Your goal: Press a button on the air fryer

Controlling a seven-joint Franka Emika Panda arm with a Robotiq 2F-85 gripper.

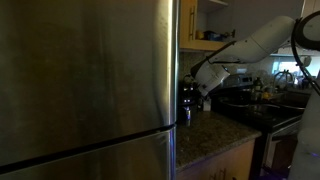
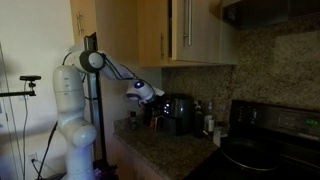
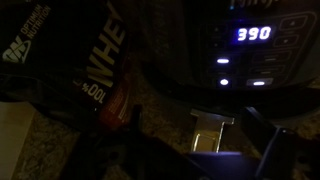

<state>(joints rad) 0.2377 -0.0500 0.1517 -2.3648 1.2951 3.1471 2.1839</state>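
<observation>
Air fryer (image 2: 178, 113) sits mid-frame on the counter (image 2: 168, 150), gripper (image 2: 150, 106) just left of it. Wrist view is dim: fryer display (image 3: 253, 33) upper right reads 390, lit buttons below. Fingers (image 3: 272, 148) at bottom edge seem spread wide, gripping nothing. Whey tub (image 3: 95, 55) upper left.

The small glossy air fryer (image 2: 178, 113) is black; in the wrist view its panel glows with violet-blue digits (image 3: 253, 33) and small white lights. The round plastic tub (image 3: 95, 55) is black with white lettering. The jointed robot arm (image 2: 72, 95) is white. The tall fridge (image 1: 85, 80) is brushed grey steel, the stone countertop (image 2: 165, 150) speckled brown, and the wooden wall cabinets (image 2: 195, 30) honey-coloured.
</observation>
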